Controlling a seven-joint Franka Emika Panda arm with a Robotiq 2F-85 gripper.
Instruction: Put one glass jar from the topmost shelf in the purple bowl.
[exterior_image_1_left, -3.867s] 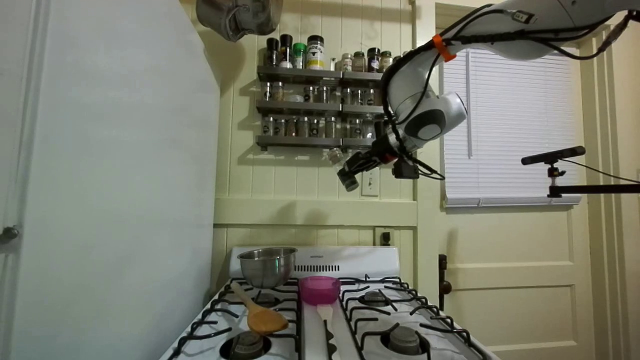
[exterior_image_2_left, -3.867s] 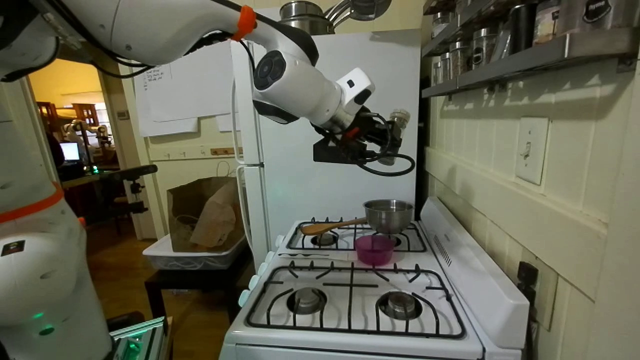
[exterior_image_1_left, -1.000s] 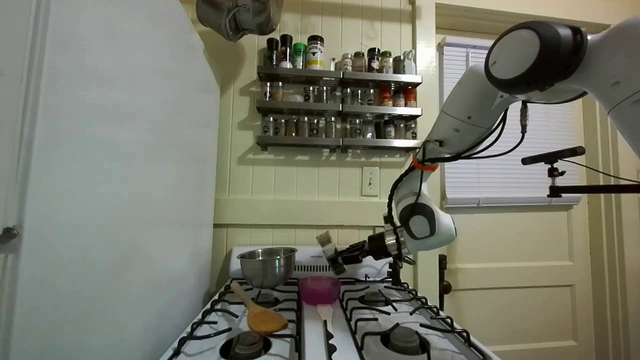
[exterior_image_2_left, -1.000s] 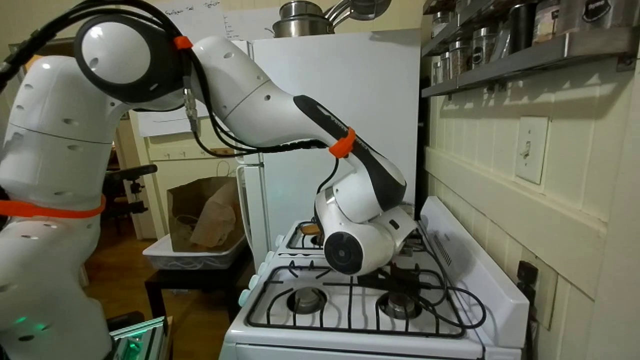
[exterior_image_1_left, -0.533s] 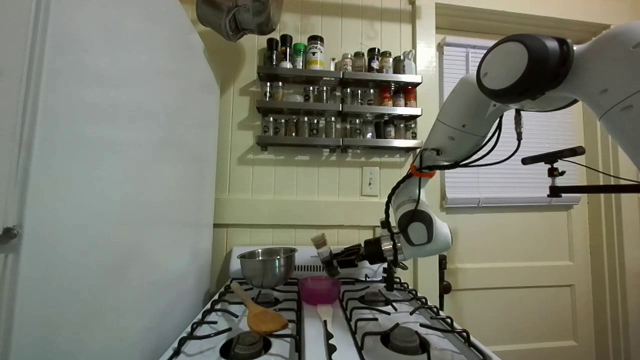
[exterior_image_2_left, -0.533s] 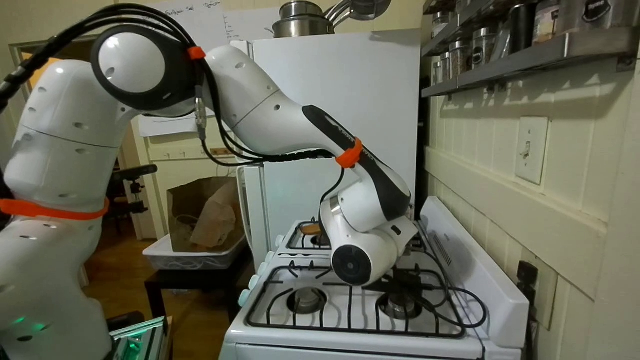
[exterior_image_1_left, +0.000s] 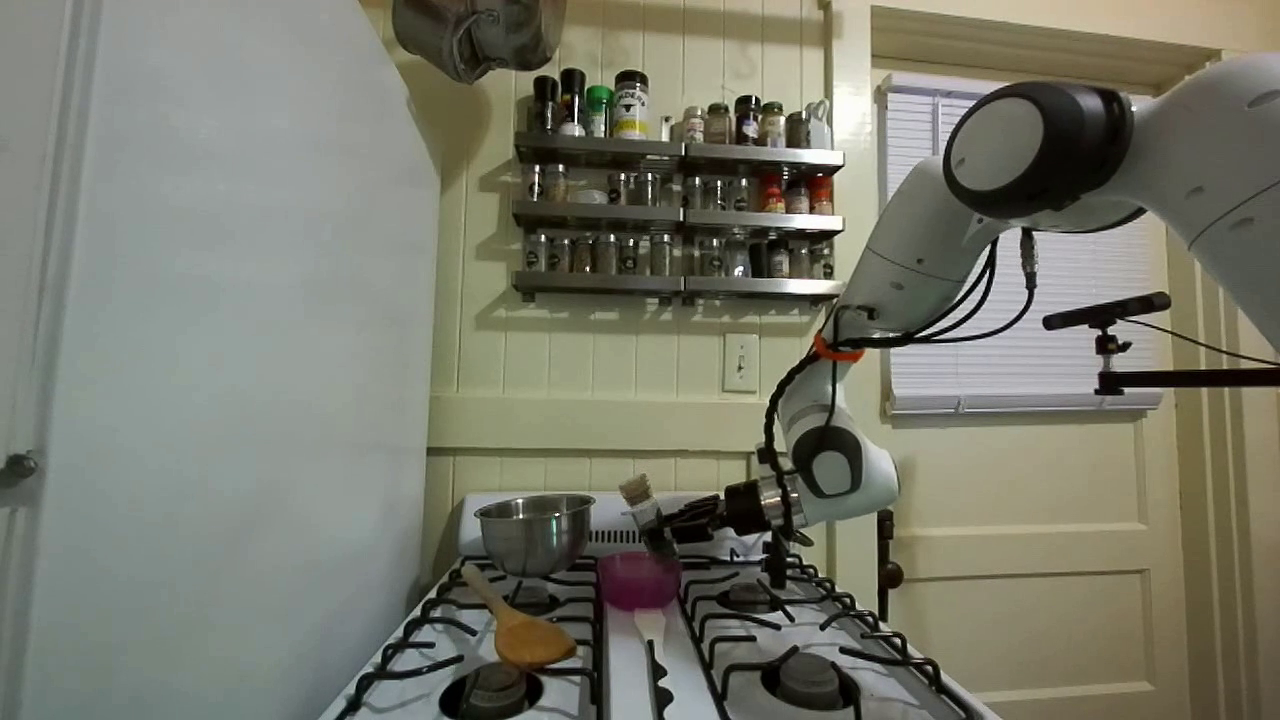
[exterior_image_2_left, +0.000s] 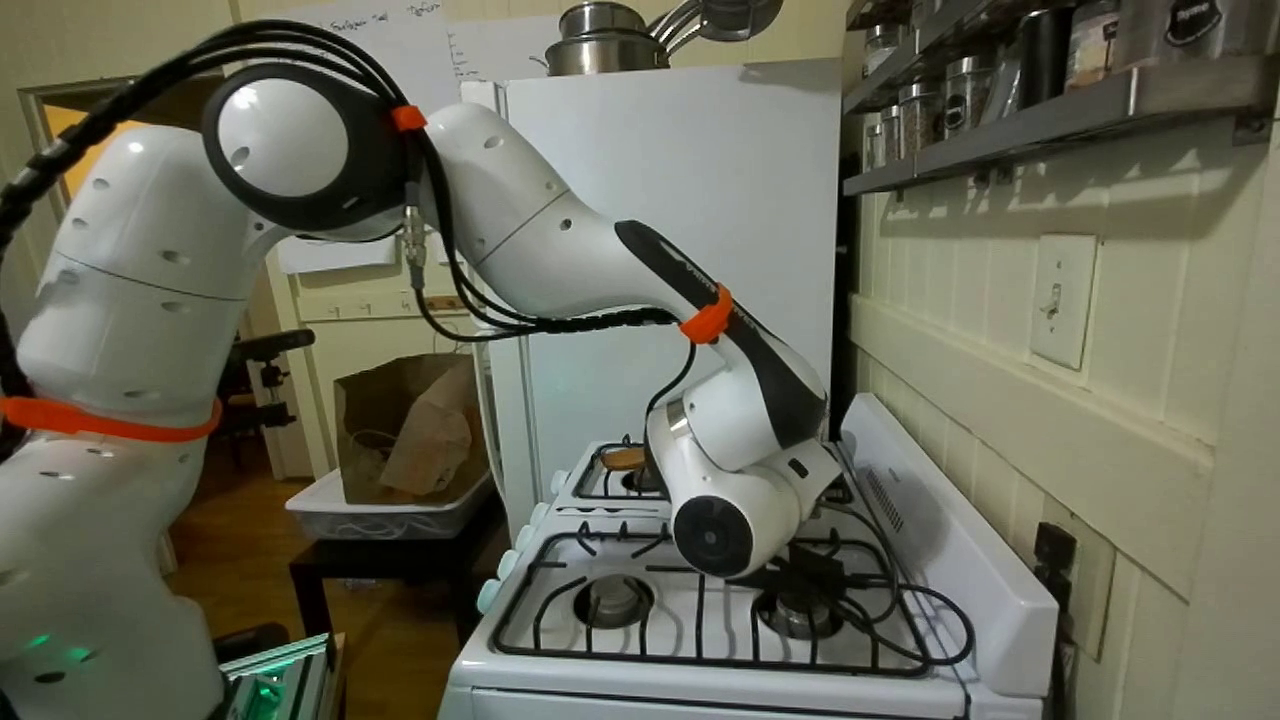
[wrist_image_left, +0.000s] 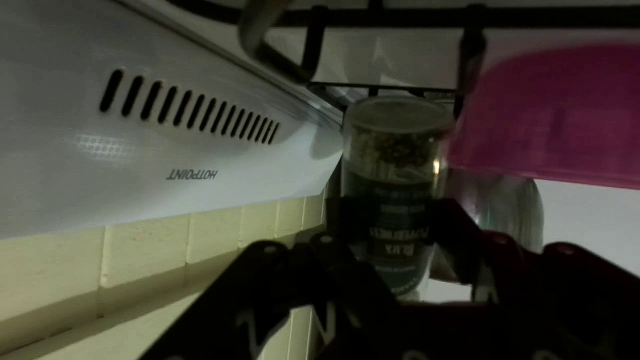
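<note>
Lowered since the earlier frame, the black gripper (wrist_image_left: 393, 214) clamps a cylindrical glass jar (wrist_image_left: 392, 162), base left free, presumably to enter the round magenta plastic bowl (exterior_image_1_left: 638, 588) beside its jaws.

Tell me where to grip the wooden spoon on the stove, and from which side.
Pinch the handle of the wooden spoon around mid-length, coming from above and closing across its width. The handle is slim; the head is broad and rounded, likely harder to pinch. The metal pot stands near the handle's end, so probably avoid that end.
</note>
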